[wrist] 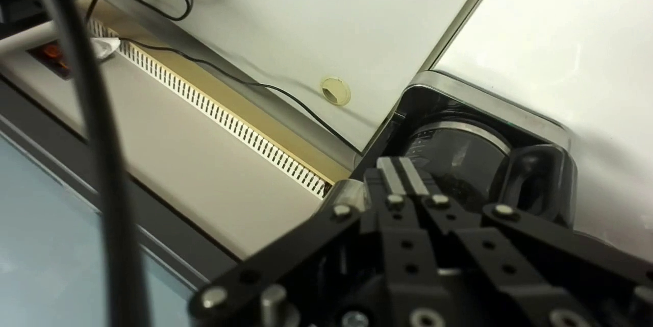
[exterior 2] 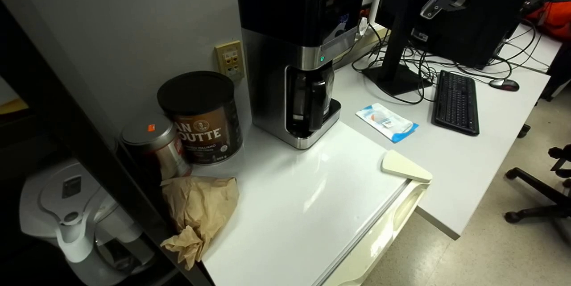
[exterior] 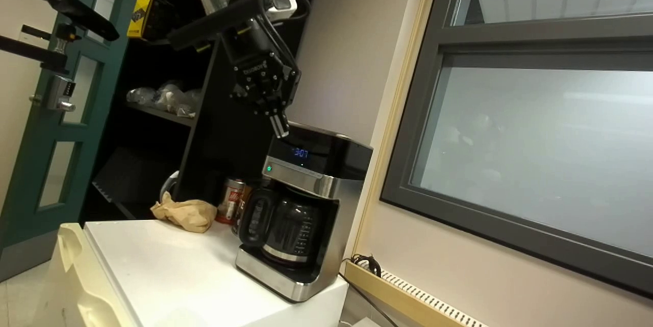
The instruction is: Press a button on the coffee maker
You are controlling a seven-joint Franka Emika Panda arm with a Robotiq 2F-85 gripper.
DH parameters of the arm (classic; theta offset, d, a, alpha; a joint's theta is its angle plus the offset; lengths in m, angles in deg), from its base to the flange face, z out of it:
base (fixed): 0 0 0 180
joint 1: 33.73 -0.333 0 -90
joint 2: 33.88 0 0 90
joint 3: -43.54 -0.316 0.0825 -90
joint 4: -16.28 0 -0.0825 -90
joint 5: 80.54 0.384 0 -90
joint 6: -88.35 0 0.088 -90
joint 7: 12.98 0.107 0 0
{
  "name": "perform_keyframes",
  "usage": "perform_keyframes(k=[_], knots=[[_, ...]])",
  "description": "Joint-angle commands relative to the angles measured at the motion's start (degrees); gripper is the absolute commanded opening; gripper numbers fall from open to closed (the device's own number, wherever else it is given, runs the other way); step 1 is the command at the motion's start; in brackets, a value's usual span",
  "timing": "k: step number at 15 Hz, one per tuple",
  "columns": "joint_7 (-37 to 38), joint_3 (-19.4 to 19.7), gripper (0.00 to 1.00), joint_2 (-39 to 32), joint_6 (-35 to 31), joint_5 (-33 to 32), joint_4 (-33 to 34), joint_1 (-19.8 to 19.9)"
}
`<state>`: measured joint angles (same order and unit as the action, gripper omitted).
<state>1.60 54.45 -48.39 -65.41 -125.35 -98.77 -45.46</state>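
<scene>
Black and silver box-shaped coffee maker [exterior: 306,180]: in an exterior view, upright on a white flat-topped cabinet [exterior: 189,271], near a grey-framed window [exterior: 541,138].
Black jointed metal gripper [exterior: 279,127]: closed, its two slim silver fingertips [exterior: 283,127] drawn together and pointing down by the coffee maker's upper front edge; whether they touch it cannot be told.
Small bluish digital display [exterior: 301,153]: reads 3:07 on the coffee maker's black upper panel [exterior: 331,157], near the fingertips.
Round green light [exterior: 269,168]: lit on the silver band [exterior: 291,173] under the display.
Black-handled dark glass carafe [exterior: 288,225]: seated inside the coffee maker's front bay.
Crumpled brown paper bag [exterior: 186,213]: lies just beside a red and silver cylindrical can [exterior: 230,202].
Dark brown, black-lidded cylindrical coffee tub [exterior 2: 200,121]: in an exterior view, stands between the can and the coffee maker.
Flat white and blue packet [exterior 2: 387,121]: lies on a pale grey desk [exterior 2: 499,116], near a long black keyboard [exterior 2: 456,101].
Gripper from the wrist: in the wrist view it enters from below, fingertips side by side, overlapping the carafe.
Thin black cable [wrist: 306,107]: runs past a round cream desk hole [wrist: 343,88] to the coffee maker's side.
</scene>
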Motion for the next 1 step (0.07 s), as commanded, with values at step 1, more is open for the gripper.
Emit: perform_keyframes(k=[1], knots=[[0.8, 0.6, 0.0, 3.2, -0.6, -2.9, -3.2, -0.4]])
